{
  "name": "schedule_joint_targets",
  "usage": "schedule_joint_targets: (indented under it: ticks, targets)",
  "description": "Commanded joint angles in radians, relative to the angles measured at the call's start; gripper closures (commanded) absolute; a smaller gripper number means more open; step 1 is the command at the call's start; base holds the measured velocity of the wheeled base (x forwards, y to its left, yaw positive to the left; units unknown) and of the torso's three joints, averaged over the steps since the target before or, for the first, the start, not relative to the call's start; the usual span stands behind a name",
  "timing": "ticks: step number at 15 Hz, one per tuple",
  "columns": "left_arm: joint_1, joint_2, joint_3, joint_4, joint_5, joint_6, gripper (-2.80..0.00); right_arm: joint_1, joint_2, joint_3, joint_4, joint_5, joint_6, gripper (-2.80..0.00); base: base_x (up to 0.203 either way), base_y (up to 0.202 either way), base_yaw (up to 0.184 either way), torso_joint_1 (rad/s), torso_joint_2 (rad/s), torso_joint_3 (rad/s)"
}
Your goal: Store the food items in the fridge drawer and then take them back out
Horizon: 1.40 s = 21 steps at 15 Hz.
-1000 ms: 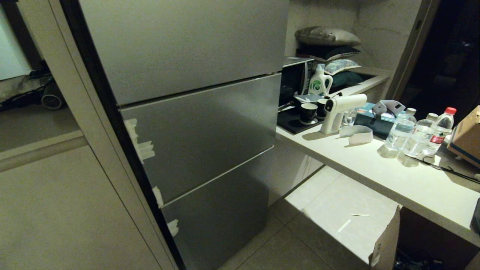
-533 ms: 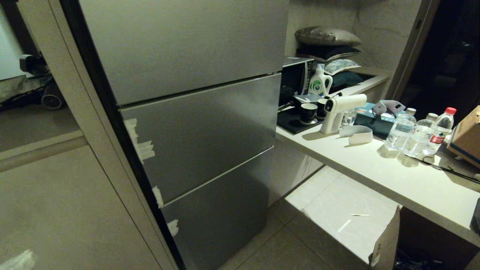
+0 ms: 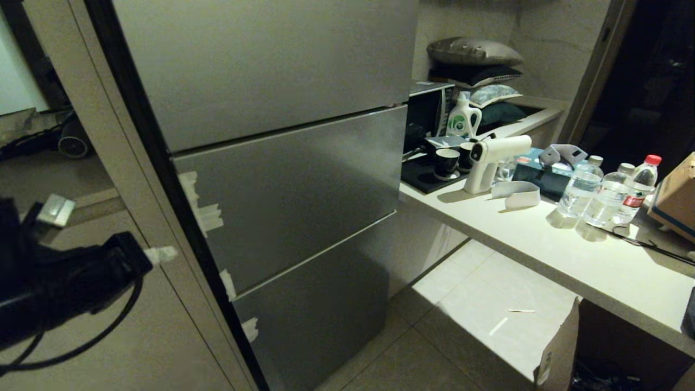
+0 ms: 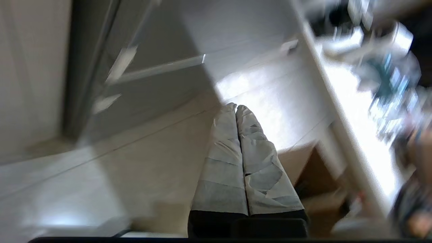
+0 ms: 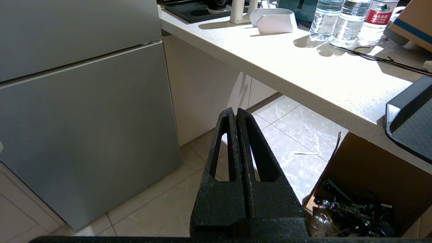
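Note:
The fridge [image 3: 293,190] stands shut, its grey steel panels all closed. The fridge drawer is hidden behind them and the food items are out of view. My left gripper [image 3: 162,253] has come up at the left, just beside the fridge's left edge at the height of the middle panel. Its tape-wrapped fingers [image 4: 222,152] are pressed together and hold nothing; the left wrist view looks down at the floor and the lower panel. My right gripper [image 5: 235,110] hangs low over the floor tiles between fridge and counter, shut and empty.
White tape scraps [image 3: 209,217] stick to the fridge's left edge. A counter [image 3: 543,244] runs along the right with water bottles [image 3: 581,187], a white spray gun [image 3: 488,160] and a black tray [image 5: 410,118]. An open cardboard box [image 3: 559,353] stands under it. A cupboard door [image 3: 81,336] is at left.
My left arm has swung up from below into the head view's left side, next to the fridge edge. The right arm and the fridge have not moved.

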<state>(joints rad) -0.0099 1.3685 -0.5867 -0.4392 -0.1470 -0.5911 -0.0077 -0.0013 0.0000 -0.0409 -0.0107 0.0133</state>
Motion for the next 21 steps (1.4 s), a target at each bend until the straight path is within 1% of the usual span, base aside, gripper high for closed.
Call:
schedule_joint_targets:
  ticks: [1,2,5,6,7,8,10,12,14,16,18,20,21]
  targets:
    - [0.047,0.235,-0.095,-0.129,-0.003,-0.085,0.0,0.0,0.0,0.011,-0.001,-0.002,-0.003,0.0,0.0,0.0,0.0,0.0,0.0,0.0]
    - [0.079,0.252,-0.118,-0.139,-0.004,-0.114,0.0,0.0,0.0,0.011,0.001,-0.002,-0.004,0.0,0.0,0.0,0.0,0.0,0.0,0.0]
    - [0.151,0.294,-0.14,-0.14,-0.006,-0.129,0.0,0.0,0.0,0.011,0.001,-0.002,-0.004,0.0,0.0,0.0,0.0,0.0,0.0,0.0]
    - [0.162,0.315,-0.151,-0.142,-0.007,-0.139,0.0,0.0,0.0,0.011,0.001,-0.002,-0.003,0.0,0.0,0.0,0.0,0.0,0.0,0.0]
    - [0.168,0.336,-0.167,-0.147,-0.009,-0.167,0.0,0.0,0.0,0.011,0.001,-0.002,-0.003,0.0,0.0,0.0,0.0,0.0,0.0,0.0]
    - [0.169,0.355,-0.184,-0.15,-0.015,-0.201,0.0,0.0,0.0,0.011,0.0,-0.002,-0.003,0.0,0.0,0.0,0.0,0.0,0.0,0.0]
    - [0.168,0.382,-0.214,-0.164,-0.05,-0.261,0.0,0.0,0.0,0.011,0.001,-0.002,-0.003,0.0,0.0,0.0,0.0,0.0,0.0,0.0]
    - [0.165,0.41,-0.237,-0.201,-0.071,-0.337,0.0,0.0,0.0,0.011,0.001,-0.002,-0.003,0.0,0.0,0.0,0.0,0.0,0.0,0.0]
    - [0.161,0.434,-0.247,-0.239,-0.074,-0.379,0.0,0.0,0.0,0.011,0.001,-0.002,-0.003,0.0,0.0,0.0,0.0,0.0,0.0,0.0]
    - [0.156,0.457,-0.261,-0.283,-0.074,-0.417,0.0,0.0,0.0,0.011,0.001,-0.002,-0.003,0.0,0.0,0.0,0.0,0.0,0.0,0.0]
    - [0.142,0.47,-0.261,-0.322,-0.074,-0.423,0.0,0.0,0.0,0.011,0.001,-0.002,-0.003,0.0,0.0,0.0,0.0,0.0,0.0,0.0]
    - [0.119,0.471,-0.26,-0.332,-0.074,-0.432,0.0,0.0,0.0,0.011,0.001,-0.002,-0.003,0.0,0.0,0.0,0.0,0.0,0.0,0.0]
    - [0.107,0.469,-0.259,-0.333,-0.074,-0.447,0.0,0.0,0.0,0.011,0.001,-0.002,0.001,0.0,0.0,0.0,0.0,0.0,0.0,0.0]
